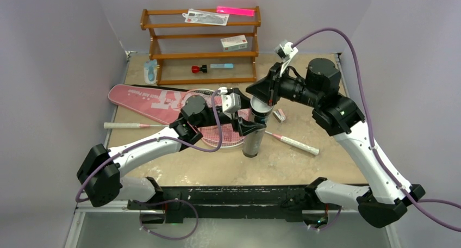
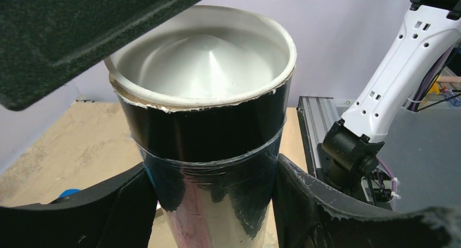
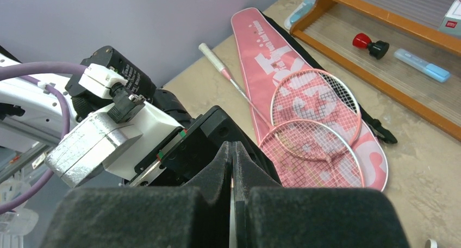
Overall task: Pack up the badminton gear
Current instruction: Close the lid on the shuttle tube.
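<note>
The black BOKA tube [image 1: 254, 134] stands upright on the table. My left gripper [image 1: 253, 127] is shut on its shiny body [image 2: 212, 204], one finger on each side. A pale cone-shaped surface [image 2: 206, 63] shows inside its white-rimmed mouth. My right gripper [image 1: 255, 90] lies across the tube's top with its jaws pressed together [image 3: 232, 150]; its pad [image 2: 81, 30] overhangs the rim. Two pink rackets [image 1: 217, 135] [image 3: 315, 104] lie overlapping on the pink SPORT bag [image 1: 147, 98] [image 3: 261, 47]. No shuttlecock is in view.
A brown wooden rack [image 1: 201, 55] stands at the back with a small white box [image 1: 234, 42] and small items on it. One white racket handle [image 1: 122, 125] points left, the other [image 1: 299, 144] right of the tube. A small object [image 1: 280, 115] lies beside the tube.
</note>
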You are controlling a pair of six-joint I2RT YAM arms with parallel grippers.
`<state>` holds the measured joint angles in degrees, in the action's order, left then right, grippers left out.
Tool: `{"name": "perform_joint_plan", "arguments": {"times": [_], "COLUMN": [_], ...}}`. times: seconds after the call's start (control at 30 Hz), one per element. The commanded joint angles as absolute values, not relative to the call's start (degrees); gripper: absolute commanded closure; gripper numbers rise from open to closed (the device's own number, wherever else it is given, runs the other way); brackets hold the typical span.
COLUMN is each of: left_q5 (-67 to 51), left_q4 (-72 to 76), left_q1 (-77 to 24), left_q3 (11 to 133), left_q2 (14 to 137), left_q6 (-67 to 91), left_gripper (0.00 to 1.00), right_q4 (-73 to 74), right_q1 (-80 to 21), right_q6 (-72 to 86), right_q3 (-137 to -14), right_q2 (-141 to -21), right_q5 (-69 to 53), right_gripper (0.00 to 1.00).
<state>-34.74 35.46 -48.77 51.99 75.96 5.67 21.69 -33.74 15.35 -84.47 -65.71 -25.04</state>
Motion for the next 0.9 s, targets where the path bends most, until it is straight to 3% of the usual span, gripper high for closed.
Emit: {"name": "perform_joint_plan", "arguments": {"times": [0.0, 0.23, 0.57, 0.87], "left_q5": [-36.65, -36.65, -36.45, -36.39], "left_q4": [36.41, 36.22, 36.74, 35.90], "left_q1": [-48.98, -49.09, -49.05, -49.04], "left_q3": [54.04, 54.20, 53.89, 54.25], "left_q2": [76.03, 76.06, 76.80, 76.51], "left_q6": [4.48, 4.40, 4.82, 4.44], "left_gripper": [0.48, 0.48, 0.47, 0.48], "right_q4": [23.79, 23.11, 27.22, 18.78], "right_q1": [-33.67, -33.72, -33.68, -33.69], "right_q6": [15.31, 15.82, 12.19, 16.29], "right_q3": [-81.65, -81.46, -98.53, -77.56], "right_q2": [-65.29, -64.80, -67.45, -61.34], "right_q5": [-25.29, -25.39, -21.83, -23.39], "right_gripper": [1.00, 1.00, 1.00, 1.00]}}
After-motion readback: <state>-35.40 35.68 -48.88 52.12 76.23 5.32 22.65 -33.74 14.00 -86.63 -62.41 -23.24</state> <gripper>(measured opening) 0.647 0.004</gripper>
